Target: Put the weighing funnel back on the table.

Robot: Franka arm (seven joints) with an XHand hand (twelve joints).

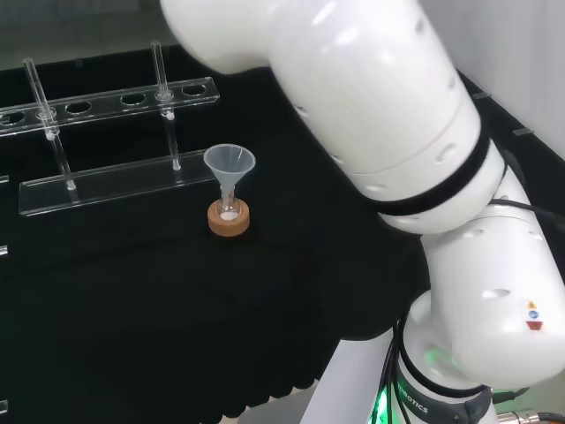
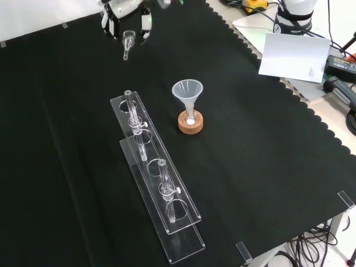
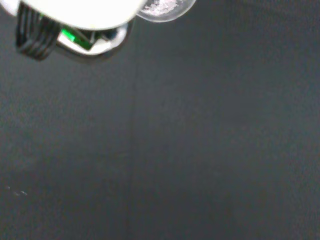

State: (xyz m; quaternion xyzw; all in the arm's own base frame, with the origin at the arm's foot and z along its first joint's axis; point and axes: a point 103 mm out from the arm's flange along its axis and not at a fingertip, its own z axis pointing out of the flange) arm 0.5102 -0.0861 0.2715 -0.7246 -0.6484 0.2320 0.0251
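At the top of the front view the black and white hand (image 2: 125, 14) reaches in over the far part of the cloth. Its fingers (image 2: 146, 25) curl on either side of the small clear weighing funnel (image 2: 128, 40), which points stem down toward the cloth. Whether the stem touches the cloth I cannot tell. In the wrist view a blurred white part of the hand (image 3: 75, 12) sits beside a rounded clear piece of the weighing funnel (image 3: 162, 7) with white specks on it, and black cloth lies beyond.
The big funnel (image 2: 187, 92) stands in a small flask on a cork ring (image 2: 190, 123) mid-cloth, also the funnel (image 1: 229, 163) in the head view. A clear tube rack (image 2: 156, 178) with test tubes lies in front of the hand. A white card (image 2: 292, 55) and cables lie off the cloth's right edge.
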